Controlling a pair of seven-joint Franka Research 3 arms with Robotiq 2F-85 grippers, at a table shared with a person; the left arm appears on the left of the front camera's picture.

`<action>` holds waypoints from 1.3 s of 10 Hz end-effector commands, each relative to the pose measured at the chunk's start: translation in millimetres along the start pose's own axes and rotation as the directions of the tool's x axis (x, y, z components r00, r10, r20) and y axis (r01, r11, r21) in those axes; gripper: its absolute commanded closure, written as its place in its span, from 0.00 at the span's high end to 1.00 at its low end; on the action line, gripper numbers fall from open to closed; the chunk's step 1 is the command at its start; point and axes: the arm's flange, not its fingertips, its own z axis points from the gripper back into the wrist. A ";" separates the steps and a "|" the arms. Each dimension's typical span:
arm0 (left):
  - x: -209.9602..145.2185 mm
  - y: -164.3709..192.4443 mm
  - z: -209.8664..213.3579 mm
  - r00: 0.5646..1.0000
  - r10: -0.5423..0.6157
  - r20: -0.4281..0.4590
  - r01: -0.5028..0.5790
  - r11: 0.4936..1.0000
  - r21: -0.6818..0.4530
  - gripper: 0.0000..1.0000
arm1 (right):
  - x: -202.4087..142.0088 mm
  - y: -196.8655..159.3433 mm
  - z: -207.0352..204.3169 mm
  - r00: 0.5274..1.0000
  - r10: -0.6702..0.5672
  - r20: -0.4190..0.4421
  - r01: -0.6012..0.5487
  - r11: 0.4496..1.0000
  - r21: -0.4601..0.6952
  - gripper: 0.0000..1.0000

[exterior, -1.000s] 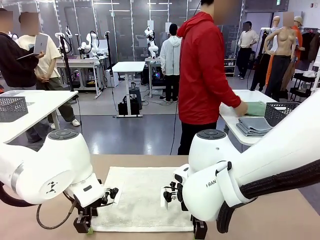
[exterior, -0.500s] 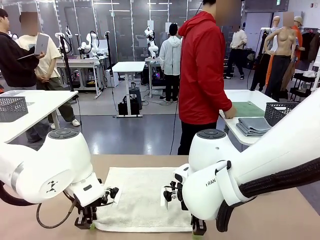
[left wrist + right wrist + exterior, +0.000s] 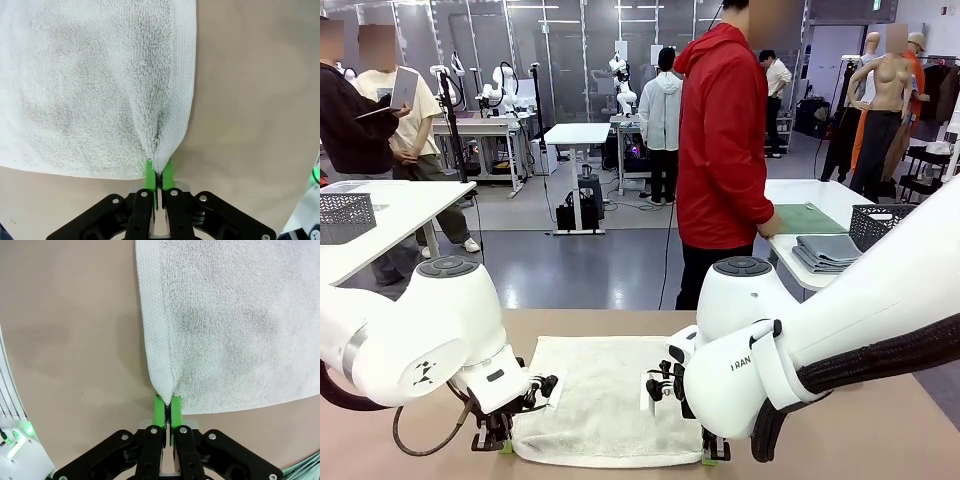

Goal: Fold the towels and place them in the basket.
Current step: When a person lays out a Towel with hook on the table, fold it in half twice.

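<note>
- Off-white terry towel [image 3: 605,395], rectangular, is seen in the front view spread flat on the tan table [image 3: 880,440] between the two white arms. Its two near corners are held by the left gripper [image 3: 503,443] and the right gripper [image 3: 710,455]. No fold is visible yet, so the task is judged to be at its start: folding and basket placement are both left to do.
- Also in the front view, a dark grey wire-mesh basket [image 3: 885,228] stands on a white side table [image 3: 790,195] behind and to the right. Its contents cannot be told from this angle. Folded grey cloths [image 3: 830,250] lie just beside it, and a flat green cloth [image 3: 810,217] is touched by the hand of a person in a red jacket [image 3: 725,140].
- In the left wrist view, the green pads [image 3: 149,170] are pressed together on a towel corner, and the cloth is drawn into a crease that runs up from the pinch.
- In the right wrist view, the green pads [image 3: 158,407] are likewise closed on the other near corner, beside the woven border band. The rest of the towel lies flat on the table.
</note>
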 end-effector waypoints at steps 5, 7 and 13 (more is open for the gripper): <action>0.2 -0.1 0.0 1.000 -0.001 0.000 0.001 1.000 0.000 0.00 | 0.1 0.0 0.0 1.000 0.002 0.000 -0.002 1.000 0.000 0.00; -1.5 9.1 11.8 1.000 0.003 -0.005 -0.003 1.000 0.023 0.06 | 5.5 -11.0 14.9 1.000 -0.008 0.005 0.009 1.000 -0.012 0.05; 7.9 68.4 62.6 0.999 0.001 -0.035 0.006 0.980 0.201 0.06 | 35.8 -78.2 54.5 1.000 0.007 -0.022 -0.009 0.993 -0.120 0.05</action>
